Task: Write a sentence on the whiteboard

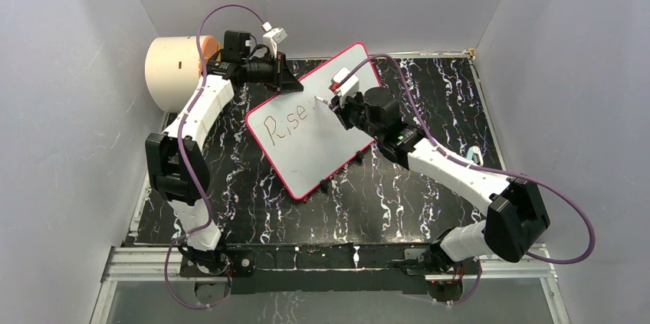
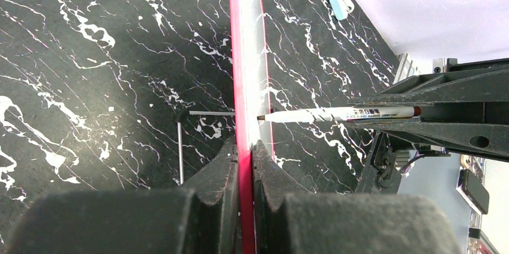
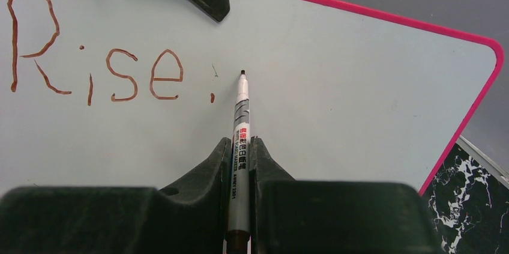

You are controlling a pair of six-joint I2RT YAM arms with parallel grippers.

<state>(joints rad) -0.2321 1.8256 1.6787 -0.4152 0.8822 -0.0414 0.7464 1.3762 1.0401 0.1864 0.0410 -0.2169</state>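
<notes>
On the whiteboard (image 1: pixel 314 148), just past "Rise,", right gripper (image 3: pixel 240 143) clamps marker (image 3: pixel 242 116); sentence (image 3: pixel 114 77) likely needs "try" next; left gripper (image 2: pixel 245 146) pinches rim (image 2: pixel 240 56).

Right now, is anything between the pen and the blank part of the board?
Nothing visible. The pen in the right gripper points at the board just past "Rise", and the white beside it is bare.

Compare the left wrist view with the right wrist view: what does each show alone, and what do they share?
Left wrist only: the whiteboard seen edge-on, clamped in the left gripper, and a thin bent metal rod beside it. Right wrist only: the board's face bearing the sentence, so far "Rise,". Both: the marker held by the right gripper, its tip at the board, and the pink rim.
</notes>
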